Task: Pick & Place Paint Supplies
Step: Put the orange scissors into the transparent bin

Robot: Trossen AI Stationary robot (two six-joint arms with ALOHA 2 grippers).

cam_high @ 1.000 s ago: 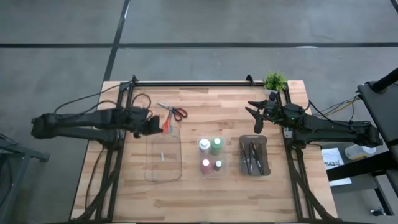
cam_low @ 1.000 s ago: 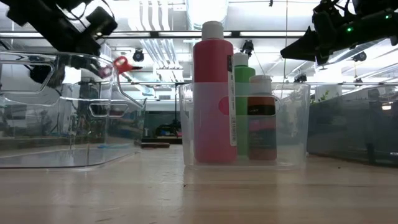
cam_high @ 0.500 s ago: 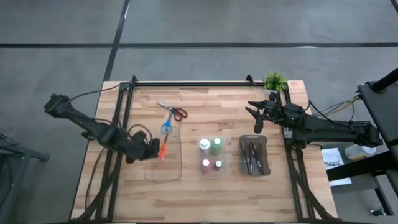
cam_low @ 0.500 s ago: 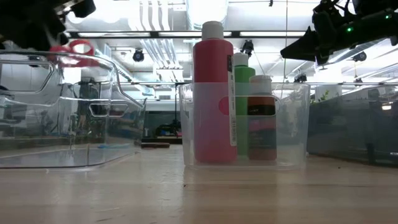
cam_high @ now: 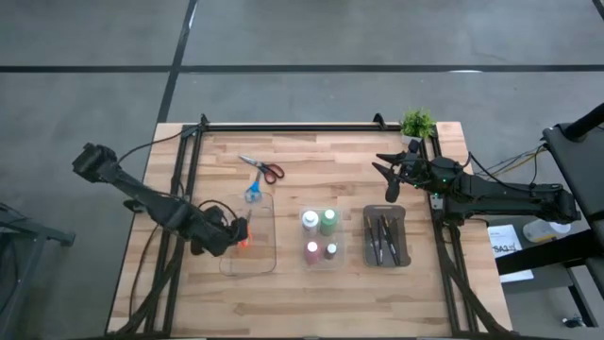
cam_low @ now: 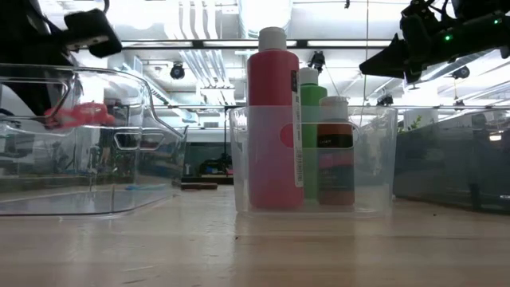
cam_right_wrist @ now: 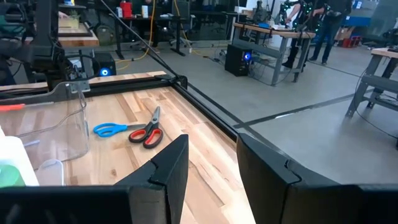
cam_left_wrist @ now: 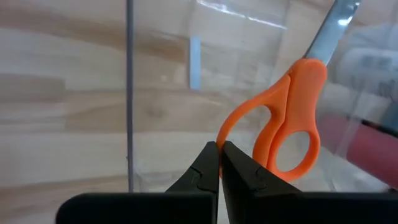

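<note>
Orange-handled scissors (cam_left_wrist: 291,118) hang over a clear tray (cam_high: 249,236), pinched by the left hand (cam_high: 233,233), whose two dark fingers (cam_left_wrist: 205,171) are pressed tightly together on one orange handle loop. The blades point away from the hand, across the tray's interior (the tray holds nothing else that can be made out).

Just beyond the tray's far edge, on the wooden tabletop (cam_high: 311,288), lie two more pairs of scissors: a blue-handled pair (cam_high: 253,192) nearest the tray, and a red-handled pair (cam_high: 270,172) crossing it a little farther back.

To the right of the clear tray stands a small clear bin (cam_high: 319,236) holding four paint bottles: white (cam_high: 310,220) and green (cam_high: 327,219) at the back, red (cam_high: 311,251) and a brownish one (cam_high: 331,250) in front. Farther right of the tray, a dark grey tray (cam_high: 385,236) contains several thin dark paintbrushes (cam_high: 379,234).

The right hand (cam_high: 384,171) waits in the air behind the grey tray, fingers partly apart and holding nothing. A small green potted plant (cam_high: 416,123) sits at the tabletop's far right corner.
</note>
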